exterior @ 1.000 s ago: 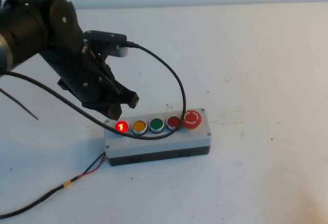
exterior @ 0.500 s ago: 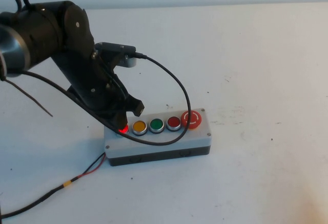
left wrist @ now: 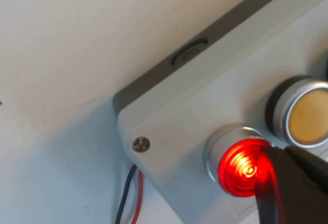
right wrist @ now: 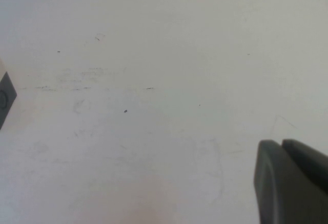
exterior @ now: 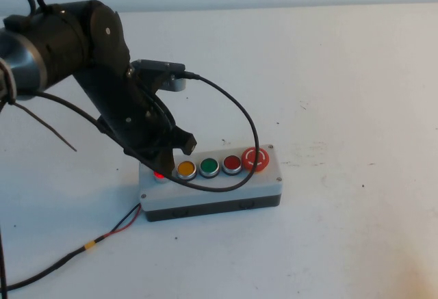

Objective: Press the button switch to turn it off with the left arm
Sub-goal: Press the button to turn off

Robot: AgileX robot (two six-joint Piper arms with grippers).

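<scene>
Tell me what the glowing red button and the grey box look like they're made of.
The button switch, under the left claw, looks like translucent plastic, lit from within, in a shiny metallic ring. The grey box looks like matte moulded plastic. The right claw hovers over bare table.

The left arm (exterior: 82, 59) is bulky, glossy black, built of rounded jointed segments with several small pale screws on its upper housing. Loose black cables (exterior: 236, 118) loop from it. The left gripper (exterior: 171, 150) has black fingers; the right gripper (right wrist: 289, 183) shows dark grey fingers.

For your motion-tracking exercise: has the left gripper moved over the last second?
Yes. The left gripper moved rightward and down onto the grey box's button switch.
</scene>
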